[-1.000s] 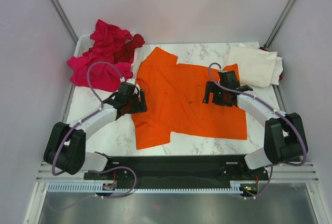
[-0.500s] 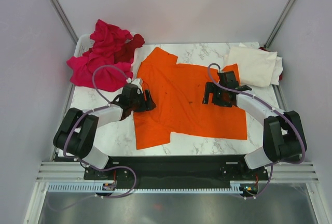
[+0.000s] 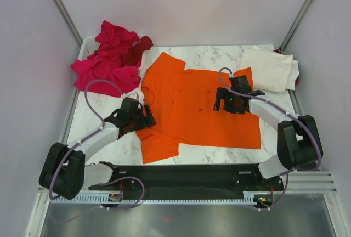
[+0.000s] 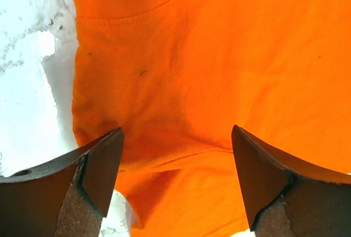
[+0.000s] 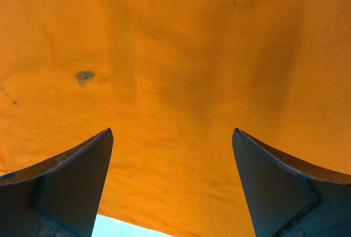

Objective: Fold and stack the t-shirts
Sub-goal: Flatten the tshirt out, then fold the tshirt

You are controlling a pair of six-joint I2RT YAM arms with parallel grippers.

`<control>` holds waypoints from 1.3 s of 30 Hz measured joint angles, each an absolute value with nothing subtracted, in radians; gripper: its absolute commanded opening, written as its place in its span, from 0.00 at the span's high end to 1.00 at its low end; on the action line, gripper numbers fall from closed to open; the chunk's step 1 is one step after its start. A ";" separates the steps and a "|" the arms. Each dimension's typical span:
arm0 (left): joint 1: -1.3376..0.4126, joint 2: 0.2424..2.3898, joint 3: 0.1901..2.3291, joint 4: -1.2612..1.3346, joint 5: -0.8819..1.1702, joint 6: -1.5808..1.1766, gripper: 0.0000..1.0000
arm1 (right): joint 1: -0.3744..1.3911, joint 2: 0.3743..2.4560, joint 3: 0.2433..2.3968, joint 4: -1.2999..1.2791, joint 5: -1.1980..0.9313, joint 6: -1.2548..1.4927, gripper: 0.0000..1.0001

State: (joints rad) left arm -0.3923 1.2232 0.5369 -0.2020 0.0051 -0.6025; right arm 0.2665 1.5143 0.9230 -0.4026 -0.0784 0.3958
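We find the bright orange cotton t-shirt (image 3: 197,111) lying spread but wrinkled on the white marbled counter (image 3: 104,144). The left claw (image 3: 147,117) stands open over the shirt's left edge. The right claw (image 3: 226,106) stands open above its right half. Neither grips cloth. We judge the flattening step to be in hand. Next, each claw must descend and pinch an edge to begin the fold.

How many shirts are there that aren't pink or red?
2: the orange t-shirt spread across the middle of the table, and the cream-white t-shirt folded at the far right corner. Others may be hidden in the pink pile.
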 measured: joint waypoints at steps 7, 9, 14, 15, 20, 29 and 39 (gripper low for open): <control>-0.392 1.105 0.688 -0.348 0.001 -0.604 0.01 | 0.266 1.519 0.923 -0.403 -0.079 0.396 0.02; -0.392 1.039 0.717 -0.393 0.001 -0.605 0.00 | 0.266 1.518 0.923 -0.403 -0.079 0.396 0.02; -0.413 0.964 0.711 -0.502 0.044 -0.636 0.00 | 0.266 1.517 0.923 -0.403 -0.079 0.396 0.02; -0.432 0.964 0.696 -0.524 0.061 -0.648 0.00 | 0.266 1.517 0.923 -0.403 -0.079 0.396 0.02; -0.604 0.972 0.619 -0.641 0.077 -0.735 0.00 | 0.266 1.511 0.923 -0.403 -0.079 0.396 0.02; -0.710 0.974 0.508 -0.679 0.052 -0.896 0.05 | 0.268 1.483 0.913 -0.403 -0.079 0.396 0.02; -0.799 1.063 0.495 -0.675 0.002 -0.947 0.16 | 0.273 1.446 0.875 -0.413 -0.073 0.400 0.02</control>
State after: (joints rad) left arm -0.7994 1.0626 0.4950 -0.6754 0.0021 -0.9474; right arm 0.2733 1.4464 0.8753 -0.4129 -0.0734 0.4004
